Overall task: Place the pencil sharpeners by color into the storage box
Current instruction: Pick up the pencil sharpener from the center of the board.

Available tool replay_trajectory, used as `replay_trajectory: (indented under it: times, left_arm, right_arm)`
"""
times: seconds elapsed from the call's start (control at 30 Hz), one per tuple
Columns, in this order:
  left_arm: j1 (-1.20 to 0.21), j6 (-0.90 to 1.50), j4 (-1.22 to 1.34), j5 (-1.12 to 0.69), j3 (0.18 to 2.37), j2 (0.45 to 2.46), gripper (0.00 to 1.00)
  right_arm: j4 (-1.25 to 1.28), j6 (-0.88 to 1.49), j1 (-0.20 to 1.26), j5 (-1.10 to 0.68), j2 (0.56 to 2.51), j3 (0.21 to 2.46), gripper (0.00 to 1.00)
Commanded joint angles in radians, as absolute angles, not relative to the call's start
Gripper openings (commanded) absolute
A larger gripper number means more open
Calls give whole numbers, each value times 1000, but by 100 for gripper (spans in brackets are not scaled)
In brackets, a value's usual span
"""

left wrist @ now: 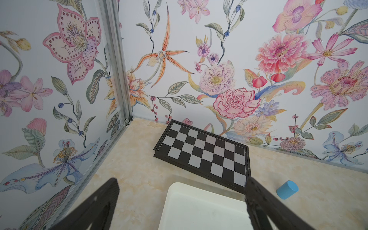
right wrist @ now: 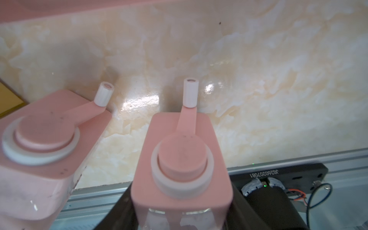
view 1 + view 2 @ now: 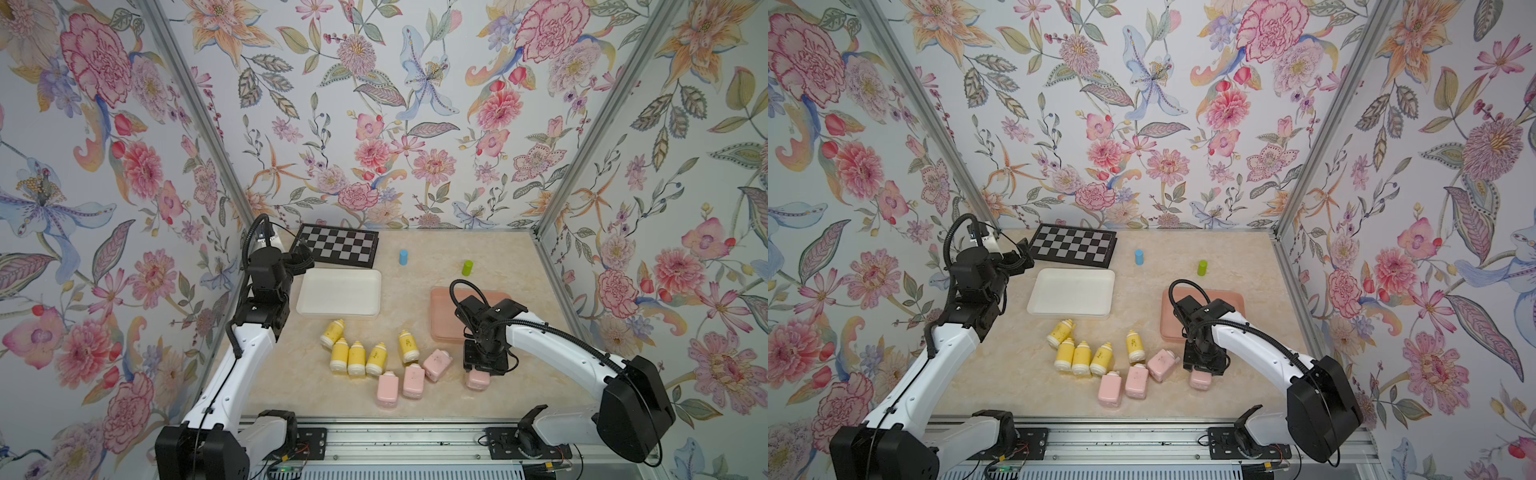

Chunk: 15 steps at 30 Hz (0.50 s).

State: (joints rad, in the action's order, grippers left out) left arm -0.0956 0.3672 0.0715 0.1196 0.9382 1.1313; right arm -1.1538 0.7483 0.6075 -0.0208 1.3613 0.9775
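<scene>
- In both top views your right hand (image 3: 478,373) is clamped on the outermost pink sharpener (image 3: 477,382). It sits low over the worktop (image 3: 291,386), on the near side of the pink storage box (image 3: 442,316). You cannot tell whether the piece has cleared the surface.
- In the same views, three more pink sharpeners (image 3: 413,380) lie beside it. The five yellow sharpeners (image 3: 356,358) cluster in front of the white storage box (image 3: 338,293). No sharpener shows in either box.
- In the left wrist view, your left hand (image 1: 181,180) stands wide and holds nothing. It hovers at the far edge of the white storage box (image 1: 199,209), with the chessboard (image 1: 203,153) and the blue cylinder (image 1: 287,189) beyond. It is probably best left parked there.
- In the right wrist view, the dark fingers (image 2: 117,213) pinch the held sharpener (image 2: 182,159) by its two sides, crank face toward the wrist. A neighbouring pink sharpener (image 2: 39,139) sits just beside it.
- To do this step well, raise the piece straight up before you travel, so it does not clip that neighbour. Clear the pink box's rim (image 2: 59,8), lower inside, then release. The smooth plastic may slip, so keep your wrist steady.
</scene>
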Motion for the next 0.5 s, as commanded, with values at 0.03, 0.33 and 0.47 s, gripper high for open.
replay_trajectory:
  times: [0.03, 0.33, 0.47]
  left_arm:
    - [-105, 343, 79, 147, 930, 1122, 99]
    - [-106, 337, 81, 152, 928, 1123, 99]
    - [-106, 333, 81, 157, 927, 1124, 99]
  right_arm:
    - [-1256, 638, 565, 29, 1360, 1059, 39]
    - [-1318, 494, 513, 72, 1440, 1247, 39]
    - [-1337, 429, 506, 94, 1503, 1360, 39]
